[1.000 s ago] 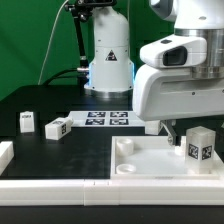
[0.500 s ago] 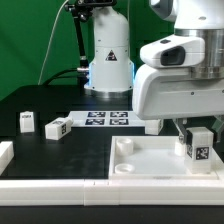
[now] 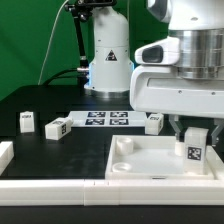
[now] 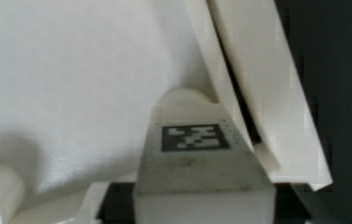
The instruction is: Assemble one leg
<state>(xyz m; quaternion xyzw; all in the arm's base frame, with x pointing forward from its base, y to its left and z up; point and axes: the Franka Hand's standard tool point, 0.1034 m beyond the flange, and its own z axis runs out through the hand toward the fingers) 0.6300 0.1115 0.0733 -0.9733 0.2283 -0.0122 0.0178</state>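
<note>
We see the dark bench (image 3: 60, 150) filling the scene, and on it, toward the exterior view's right, the big white tray-like piece (image 3: 140, 165). Above that tray hangs the arm, and its fingers (image 3: 195, 130) are pinching the leg (image 3: 195, 145), tag facing us, upright over the tray's near right corner. From the wrist view, that leg (image 4: 194, 140) sits close beside the tray's rim. Behind lies the marker board (image 3: 105, 119); two more legs (image 3: 27, 122) (image 3: 57, 127) lie near it.
</note>
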